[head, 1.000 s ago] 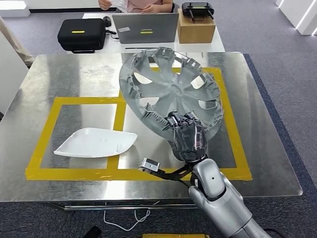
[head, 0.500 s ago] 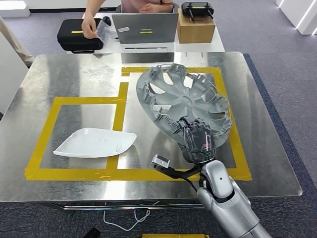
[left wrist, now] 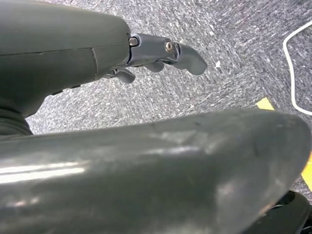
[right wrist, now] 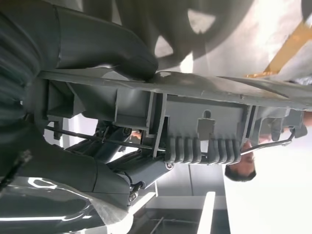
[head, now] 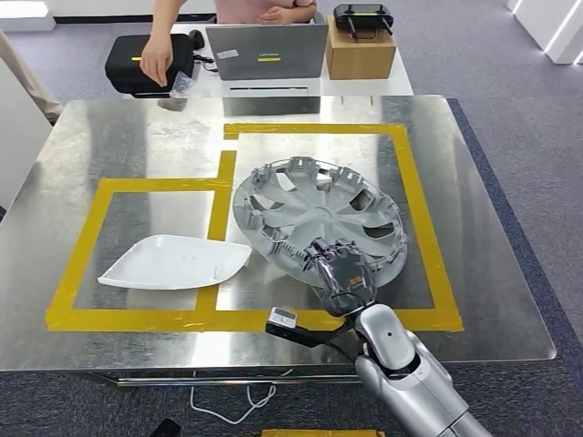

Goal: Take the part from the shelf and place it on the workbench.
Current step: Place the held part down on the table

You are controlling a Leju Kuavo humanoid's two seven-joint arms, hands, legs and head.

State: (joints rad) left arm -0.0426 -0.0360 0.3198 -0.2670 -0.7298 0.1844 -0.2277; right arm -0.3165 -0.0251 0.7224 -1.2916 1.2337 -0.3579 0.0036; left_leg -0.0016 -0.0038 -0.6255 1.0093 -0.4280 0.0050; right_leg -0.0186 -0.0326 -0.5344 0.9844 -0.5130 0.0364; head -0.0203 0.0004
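Observation:
The part is a large grey wheel cover (head: 320, 211), lying nearly flat, inner side up, inside the right yellow-taped square of the metal workbench (head: 103, 146). My right hand (head: 342, 276) grips its near rim, thumb and fingers on either side of the edge. Up close in the right wrist view, the rim (right wrist: 206, 122) with its ribbed clips runs across the picture, with my thumb (right wrist: 107, 44) pressed on it. My left hand (left wrist: 162, 51) hangs over the grey carpet with fingers held apart and nothing in it.
A white curved panel (head: 175, 261) lies in the left taped square. Behind the workbench stands a table with a laptop (head: 267, 51), a black case (head: 148, 62) and a cardboard box (head: 360, 50). A person's hand (head: 156, 62) reaches down by the black case.
My right hand has lowered the wheel cover from steeply tilted to almost flat on the workbench and drawn it nearer. The person behind the far table has reached an arm to the black case.

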